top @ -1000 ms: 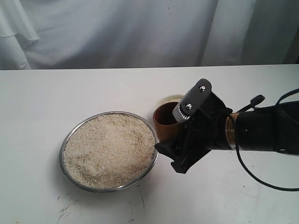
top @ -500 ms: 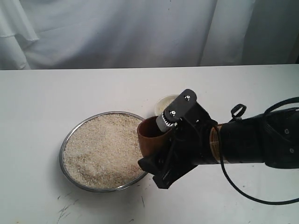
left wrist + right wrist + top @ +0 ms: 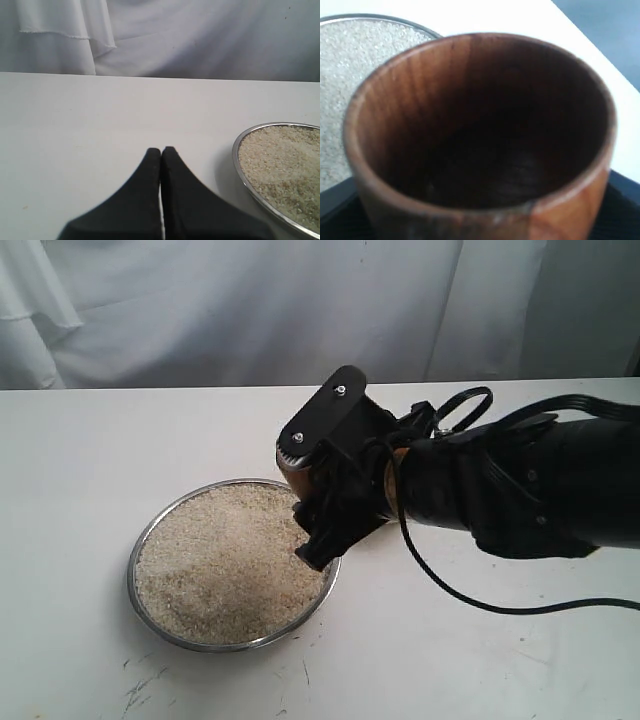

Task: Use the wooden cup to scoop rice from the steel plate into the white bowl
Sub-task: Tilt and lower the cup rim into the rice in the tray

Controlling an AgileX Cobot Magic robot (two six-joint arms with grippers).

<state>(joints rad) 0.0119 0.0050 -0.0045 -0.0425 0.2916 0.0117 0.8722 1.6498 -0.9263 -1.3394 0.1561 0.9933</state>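
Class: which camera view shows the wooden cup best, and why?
The right wrist view: the wooden cup fills it, rim and dark inside plain. The exterior view shows only a brown sliver behind the right gripper. The left wrist view misses it.

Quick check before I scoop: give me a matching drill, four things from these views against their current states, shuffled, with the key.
Things:
1. wooden cup
2. rice
3. left gripper
4. steel plate

States:
A. fingers shut, holding nothing
B. shiny rim, resting on the table
C. no rice inside, clamped in the right gripper
D. piled across the plate

Pairs: 1-C, 2-D, 3-A, 4-B
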